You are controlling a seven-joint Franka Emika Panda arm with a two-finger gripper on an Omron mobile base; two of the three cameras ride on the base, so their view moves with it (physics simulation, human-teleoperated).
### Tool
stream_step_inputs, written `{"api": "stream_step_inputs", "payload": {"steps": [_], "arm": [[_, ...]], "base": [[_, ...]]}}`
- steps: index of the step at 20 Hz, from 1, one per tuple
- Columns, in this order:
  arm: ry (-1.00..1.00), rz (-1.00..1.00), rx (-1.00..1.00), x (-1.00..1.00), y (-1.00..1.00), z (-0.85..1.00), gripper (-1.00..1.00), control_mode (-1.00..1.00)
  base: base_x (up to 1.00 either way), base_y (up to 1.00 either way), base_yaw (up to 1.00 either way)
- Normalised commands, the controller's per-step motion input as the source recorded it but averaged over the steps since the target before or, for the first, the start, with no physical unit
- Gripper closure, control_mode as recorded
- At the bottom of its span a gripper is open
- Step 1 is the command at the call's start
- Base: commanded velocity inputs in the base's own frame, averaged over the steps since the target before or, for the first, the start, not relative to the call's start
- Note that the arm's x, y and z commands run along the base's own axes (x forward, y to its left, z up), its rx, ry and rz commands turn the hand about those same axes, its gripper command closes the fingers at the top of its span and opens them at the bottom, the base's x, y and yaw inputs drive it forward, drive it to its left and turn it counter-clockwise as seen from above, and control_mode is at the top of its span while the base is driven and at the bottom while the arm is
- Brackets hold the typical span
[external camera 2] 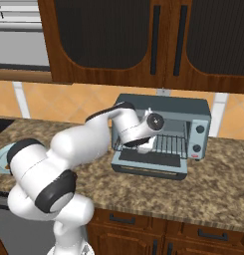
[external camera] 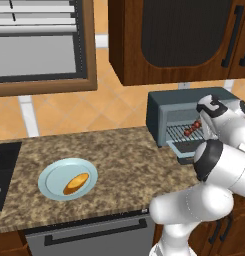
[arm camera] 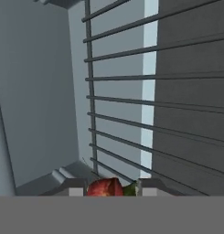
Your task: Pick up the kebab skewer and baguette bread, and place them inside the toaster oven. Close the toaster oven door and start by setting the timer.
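Over on the granite counter (external camera: pixel 124 155) in the left base view, the toaster oven (external camera: pixel 164 107) sits with its door (external camera: pixel 186 148) dropped flat, and the kebab skewer (external camera: pixel 193 128) shows as a little red-brown streak just above the wire rack (external camera: pixel 180 132), right by the white wrist that's reaching in. I can't read any brand or lettering anywhere, on the oven or elsewhere. The baguette bread (external camera: pixel 76 183) lies on a pale blue plate (external camera: pixel 50 180), well apart from the oven, toward the left end of the counter. From the right base view, the arm curls into the oven mouth and the gripper (external camera 2: pixel 143 148) hangs low over the front of the rack (external camera 2: pixel 168 144); the side control panel (external camera 2: pixel 197 135) has a few dark knobs, but no markings are legible. From this side I can't make out the skewer at all. Hand view next: the two fingertips (arm camera: pixel 73 187) poke up at the bottom with red chunks of the skewer (arm camera: pixel 105 187) pinched between them, plus a bit of green on the right, so the fingers are closed snugly on it. Rack bars run across beyond them, with grey oven walls to the left.
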Motion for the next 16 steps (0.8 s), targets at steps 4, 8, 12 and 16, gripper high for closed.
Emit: {"api": "stream_step_inputs", "payload": {"steps": [4,8,12,16], "arm": [[0.00,-0.01,-0.01,0.01,-0.02,-0.07,1.00,-1.00],[0.00,0.00,0.00,0.01,0.00,-0.12,1.00,-1.00],[0.00,0.00,0.00,0.10,0.00,-0.05,1.00,-1.00],[0.00,0.00,0.00,0.04,0.00,-0.04,-1.00,-1.00]], "base": [[0.00,0.00,0.00],[0.00,0.00,0.00],[0.00,0.00,0.00],[0.00,0.00,0.00]]}}
